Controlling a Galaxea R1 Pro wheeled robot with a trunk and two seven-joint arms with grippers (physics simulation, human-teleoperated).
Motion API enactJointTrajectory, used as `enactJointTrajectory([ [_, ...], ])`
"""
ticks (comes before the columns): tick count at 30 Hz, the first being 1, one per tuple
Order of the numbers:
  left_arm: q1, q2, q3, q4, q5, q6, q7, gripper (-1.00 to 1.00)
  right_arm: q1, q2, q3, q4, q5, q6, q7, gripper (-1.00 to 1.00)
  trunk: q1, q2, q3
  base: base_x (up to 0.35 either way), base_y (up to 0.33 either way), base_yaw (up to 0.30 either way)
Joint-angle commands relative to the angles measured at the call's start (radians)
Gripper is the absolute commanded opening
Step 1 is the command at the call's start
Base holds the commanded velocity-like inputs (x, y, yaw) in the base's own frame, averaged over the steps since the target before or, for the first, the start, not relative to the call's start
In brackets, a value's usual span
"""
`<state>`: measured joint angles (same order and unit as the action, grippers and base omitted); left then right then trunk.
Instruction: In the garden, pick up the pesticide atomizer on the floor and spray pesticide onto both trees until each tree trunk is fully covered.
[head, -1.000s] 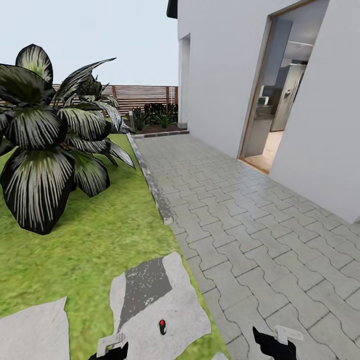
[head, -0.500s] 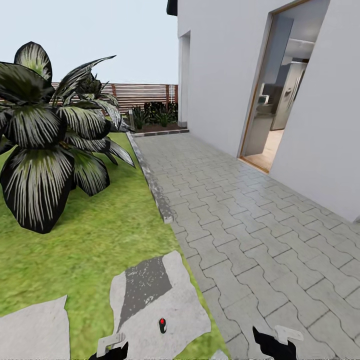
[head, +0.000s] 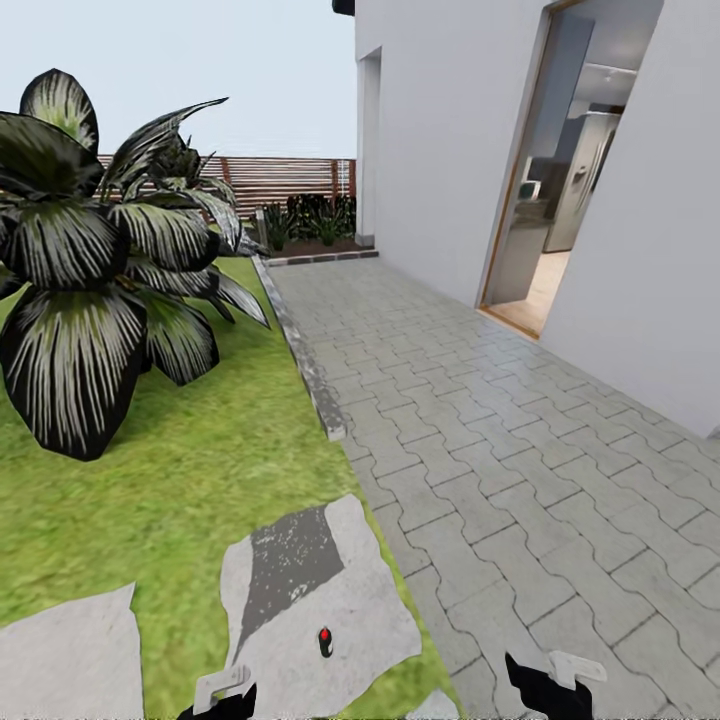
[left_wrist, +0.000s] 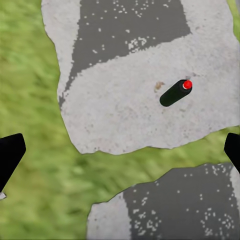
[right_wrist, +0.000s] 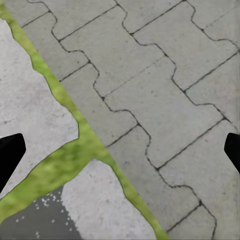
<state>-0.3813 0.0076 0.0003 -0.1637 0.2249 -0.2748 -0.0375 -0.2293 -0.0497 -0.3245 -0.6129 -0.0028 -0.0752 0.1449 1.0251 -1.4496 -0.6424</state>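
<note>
Risk lies mostly in the pickup itself. One pesticide atomizer (head: 325, 642) stands on a pale stepping stone (head: 345, 600) set in the grass (head: 200, 470), just ahead of the robot and between its two arms, nearer the left one. From the left wrist camera the atomizer (left_wrist: 176, 92) shows as a slim dark bottle with a red cap, standing apart from the left hand (left_wrist: 120, 152), whose two dark fingers sit wide apart at the edges of that view, so that hand is open and empty. The right hand (right_wrist: 120, 152) is likewise spread open, holding nothing, and looks down on the seam where the paved path (head: 520, 440) meets the stones.

Being narrow and upright, the bottle would likely tip and roll if a finger clips its cap on the way down, or if the hand closes off-centre. A roll could carry it off the stone into the grass, where a dark bottle is harder to line up on. The base could also run over it if the robot drives further forward.

Counts: one atomizer, two open hands, one nearly whole stepping stone, part of a second plus the corner of a third at the bottom edge, one large dark-leaved plant (head: 90, 290) on the lawn, one slatted fence (head: 270, 180), one open doorway (head: 560, 200) in the white house wall.
</note>
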Motion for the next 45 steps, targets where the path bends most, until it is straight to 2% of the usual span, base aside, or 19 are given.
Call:
enactJointTrajectory([
  [1,-0.001,0.000,0.000,0.001,0.007,-0.003,-0.004,1.00,-0.001,0.001,-0.005,0.001,0.000,-0.003,0.008,1.00,0.000,0.000,-0.002,0.000,0.000,0.000],
  [45,-0.001,0.000,0.000,0.001,0.007,-0.004,-0.005,1.00,-0.001,0.001,-0.005,0.001,0.000,-0.003,0.007,1.00,0.000,0.000,-0.067,0.000,0.000,0.000],
])
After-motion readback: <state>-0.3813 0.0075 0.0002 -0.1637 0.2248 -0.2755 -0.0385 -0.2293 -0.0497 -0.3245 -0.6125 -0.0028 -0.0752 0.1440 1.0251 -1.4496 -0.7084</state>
